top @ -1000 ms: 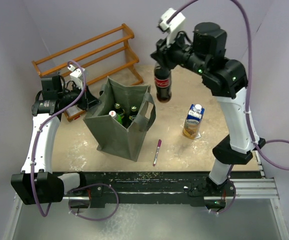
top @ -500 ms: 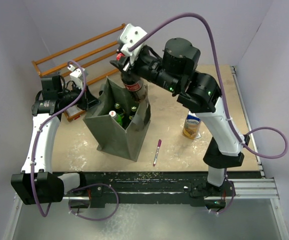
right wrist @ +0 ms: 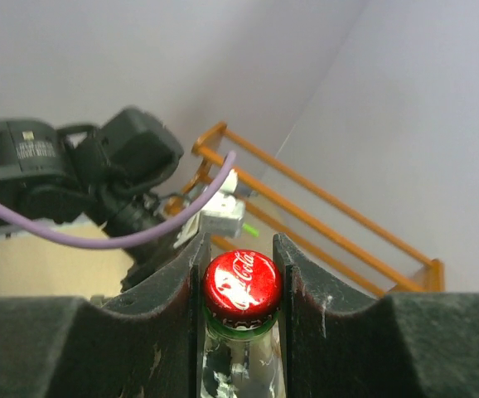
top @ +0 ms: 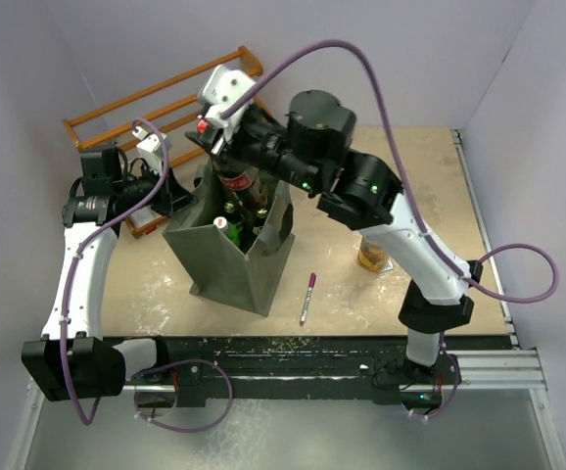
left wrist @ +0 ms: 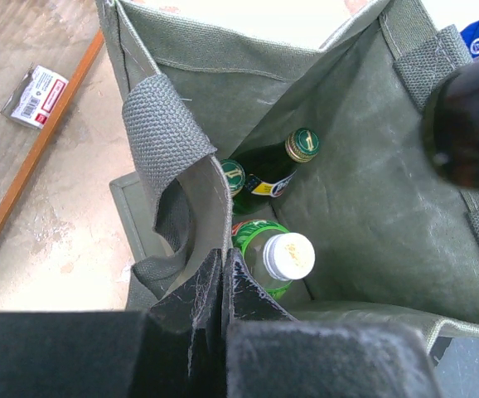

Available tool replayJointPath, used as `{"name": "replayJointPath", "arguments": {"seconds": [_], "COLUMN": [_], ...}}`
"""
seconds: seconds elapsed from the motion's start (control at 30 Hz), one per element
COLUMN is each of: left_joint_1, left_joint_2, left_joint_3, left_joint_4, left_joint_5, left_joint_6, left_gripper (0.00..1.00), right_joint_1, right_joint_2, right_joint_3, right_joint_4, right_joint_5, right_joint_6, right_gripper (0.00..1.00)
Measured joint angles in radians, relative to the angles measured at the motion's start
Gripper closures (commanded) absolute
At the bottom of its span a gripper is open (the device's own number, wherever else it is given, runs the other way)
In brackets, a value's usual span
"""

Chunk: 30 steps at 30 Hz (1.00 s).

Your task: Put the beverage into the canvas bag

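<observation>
The cola bottle [top: 232,182] hangs clearly tilted, cap up, pinched at the neck just under its red cap [right wrist: 242,280] by the right tool [right wrist: 239,250]. The canvas bag [top: 226,262] lies directly below it, so the coming move looks like a plain descent. From above, the bottle's lower part sits at the far side of the bag's open mouth; in the left wrist view its dark base shows over the strapped wall (whether it is already below the rim I cannot tell).

The left tool [left wrist: 223,286] is pressed together on the bag's left rim beside a loop handle [left wrist: 158,124], holding the mouth open.

Inside, two green glass bottles [left wrist: 266,170] and a white-capped bottle [left wrist: 287,255] fill the left part of the floor; the free room is on the right, under the cola. Hitting the wall or those caps is the likely snag.

On the tabletop to the right, a carton [top: 369,257] stands half hidden by the right arm, with a marker [top: 307,296] nearer; a wooden rack [top: 165,98] stands far left.
</observation>
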<state>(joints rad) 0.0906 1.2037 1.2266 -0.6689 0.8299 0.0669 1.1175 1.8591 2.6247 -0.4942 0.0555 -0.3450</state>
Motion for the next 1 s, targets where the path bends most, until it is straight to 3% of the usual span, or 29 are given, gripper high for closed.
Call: {"name": "replayJointPath", "arguments": {"seconds": [0.27,0.63,1.0], "left_joint_1": [0.000,0.001,0.001], "left_joint_2": [-0.012,-0.019,-0.021], "left_joint_3": [0.000,0.000,0.000], "left_joint_4": [-0.004,-0.005,-0.006], "left_joint_5": [0.000,0.008,0.011], "left_joint_6": [-0.001,-0.029,-0.032], "left_gripper": [1.00,1.00,1.00], "right_joint_1": [-0.017,-0.065,-0.072], "right_joint_2": [-0.001,-0.084,-0.133], "right_joint_3": [-0.237,-0.511,-0.650], "right_joint_4": [-0.002,0.023,0.129], "right_joint_5": [-0.034,-0.182,-0.280], "right_joint_6": [0.065,0.276,0.383], "right_gripper": [1.00,1.00,1.00]}}
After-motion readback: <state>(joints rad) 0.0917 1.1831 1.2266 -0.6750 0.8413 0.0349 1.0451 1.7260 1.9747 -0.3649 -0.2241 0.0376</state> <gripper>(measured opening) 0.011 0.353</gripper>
